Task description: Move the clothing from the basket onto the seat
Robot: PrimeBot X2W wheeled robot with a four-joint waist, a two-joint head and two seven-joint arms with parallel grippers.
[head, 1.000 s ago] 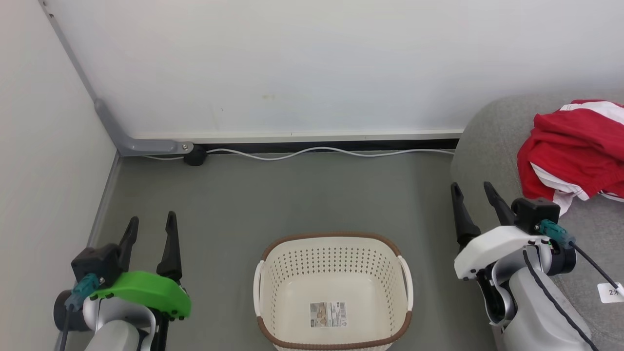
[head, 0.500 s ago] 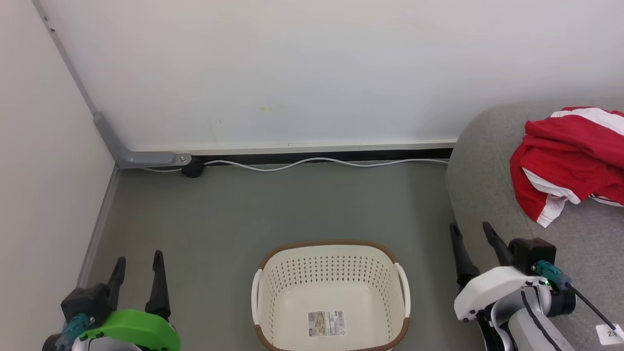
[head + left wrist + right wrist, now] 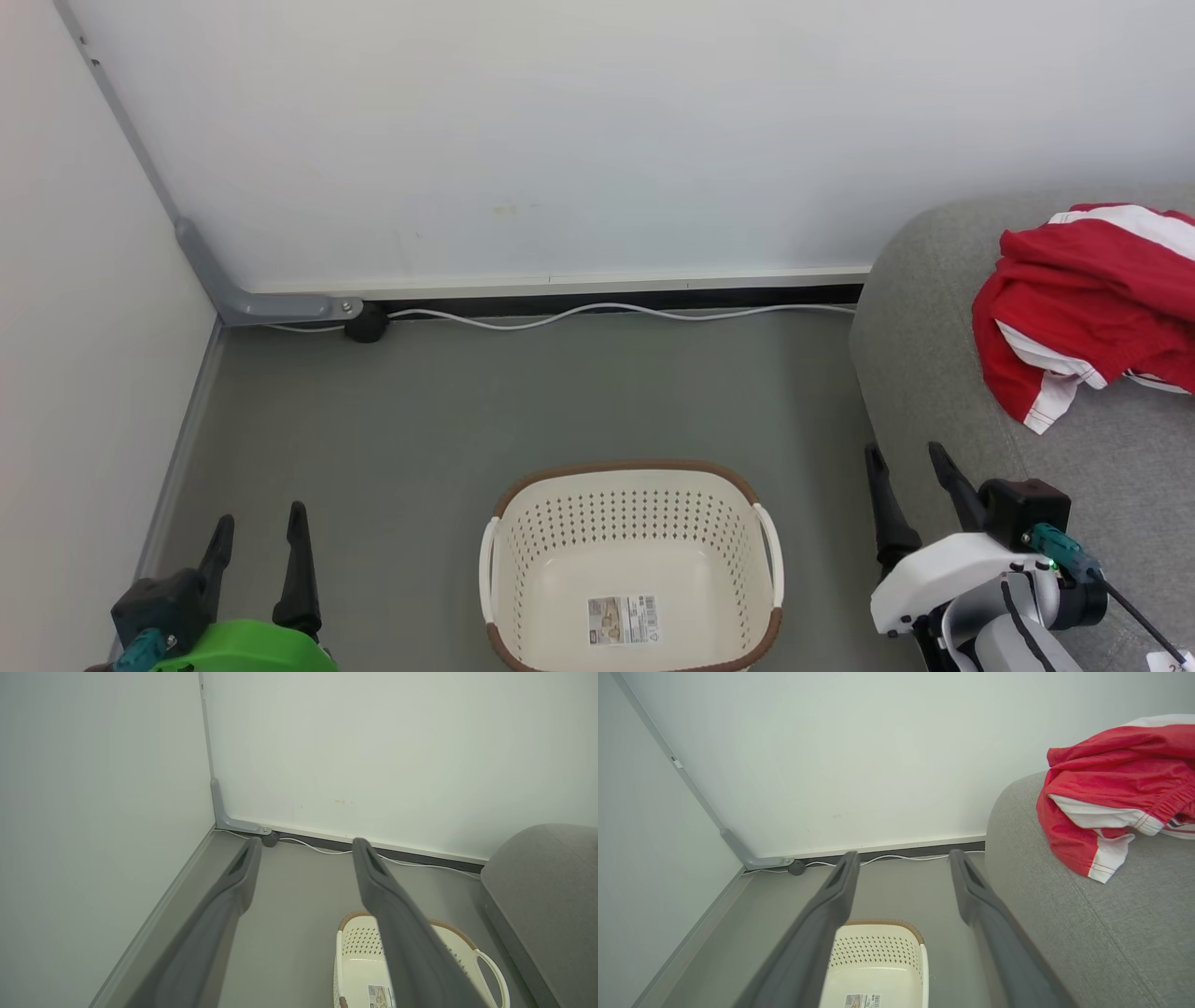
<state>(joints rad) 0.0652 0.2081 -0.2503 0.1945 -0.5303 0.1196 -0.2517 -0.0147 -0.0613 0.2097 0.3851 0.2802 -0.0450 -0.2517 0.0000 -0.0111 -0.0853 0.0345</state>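
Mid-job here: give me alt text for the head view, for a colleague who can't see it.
Red and white clothing lies crumpled on the grey seat at right, while the cream basket on the floor at centre holds just a paper sticker. Both the left gripper and right gripper hang open and empty at the bottom corners.

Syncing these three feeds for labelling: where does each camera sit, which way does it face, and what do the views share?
Head view: on the head, facing forward and down at basket, seat and clothing; left gripper and right gripper at the bottom, jaws open.
Left wrist view: on that wrist, looking along its fingers at the wall corner.
Right wrist view: likewise, fingers framing basket and seat edge.
Shared: all show the basket.
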